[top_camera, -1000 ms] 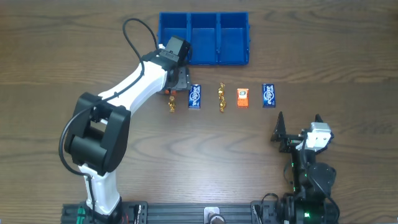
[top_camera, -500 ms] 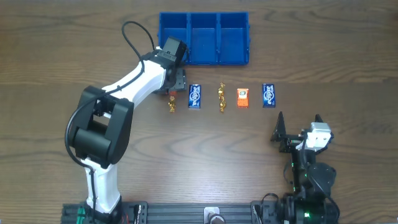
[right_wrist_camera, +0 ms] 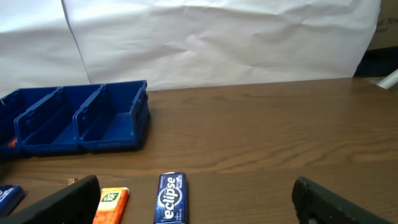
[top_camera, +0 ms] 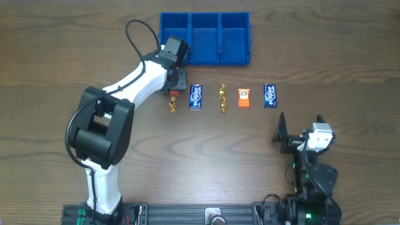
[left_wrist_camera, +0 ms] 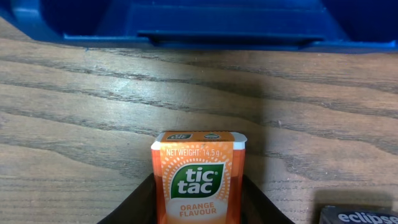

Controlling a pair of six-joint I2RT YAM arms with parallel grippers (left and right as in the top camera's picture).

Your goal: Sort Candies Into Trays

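My left gripper (top_camera: pixel 174 85) is shut on an orange mint box (left_wrist_camera: pixel 199 180), just in front of the blue three-compartment tray (top_camera: pixel 205 37) near its left end; the tray's front wall (left_wrist_camera: pixel 224 28) is close ahead of the box. On the table in a row lie a gold-wrapped candy (top_camera: pixel 173 106), a blue gum pack (top_camera: pixel 196 95), a second gold candy (top_camera: pixel 222 99), another orange mint box (top_camera: pixel 244 98) and a second blue pack (top_camera: pixel 270 95). My right gripper (top_camera: pixel 299 129) stands open near its base, well short of the row.
The right wrist view looks across the table at the tray (right_wrist_camera: pixel 81 121), the orange box (right_wrist_camera: pixel 112 202) and a blue pack (right_wrist_camera: pixel 169 198), with a white sheet behind the table's far edge. Bare wood lies on both sides of the row.
The left arm's elbow has swung slightly and its gripper has come down a little and closed on the orange box. The right arm has stayed still.
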